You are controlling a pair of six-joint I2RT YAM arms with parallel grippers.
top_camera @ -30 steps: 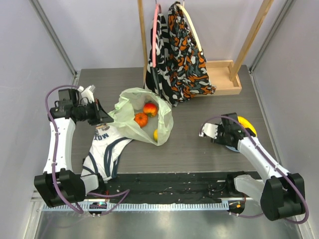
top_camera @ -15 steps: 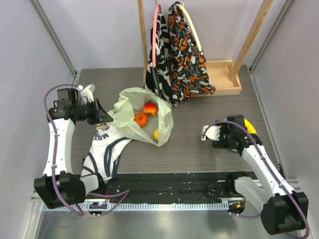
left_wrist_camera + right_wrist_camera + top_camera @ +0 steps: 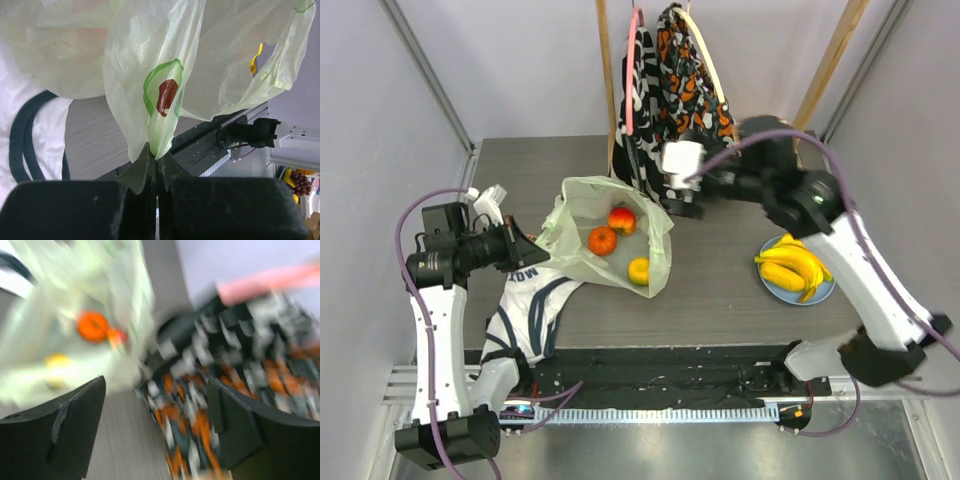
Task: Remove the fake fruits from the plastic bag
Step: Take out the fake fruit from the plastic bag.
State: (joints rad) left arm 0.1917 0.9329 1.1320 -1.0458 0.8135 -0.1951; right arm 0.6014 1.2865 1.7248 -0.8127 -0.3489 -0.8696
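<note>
**Entry: unbagging run, current state**

Found the left end effector [image 3: 528,250] clamped on the left edge of the plastic bag [image 3: 582,200]. Confirmed this in the left wrist view: both fingers [image 3: 142,167] pressed together, with a fold of thin film pinched between them just below an avocado print [image 3: 162,95].

Located the bag lying on the tabletop [image 3: 720,290], left of centre, mouth open to the overhead camera. Noted its near-left side touching a white garment [image 3: 525,305] (navy straps also visible at the left of the wrist view).

Counted three pieces inside the bag:
- a red fruit [image 3: 621,219] toward the far side
- an orange-red fruit [image 3: 602,240] just beside the red one
- a small yellow fruit [image 3: 638,270] close to the near right edge

Logged the bananas [image 3: 790,262] outside the bag, on a blue plate [image 3: 788,287] at the right of the tabletop, well apart from the bag.

Placed the right end effector [image 3: 682,205] near the bag's far right rim, just in front of the hanging patterned cloths [image 3: 695,110]. Right wrist view badly blurred. Still made out its fingers [image 3: 55,430] spread wide with nothing between them, bag and fruit to the left, cloth to the right.
</note>
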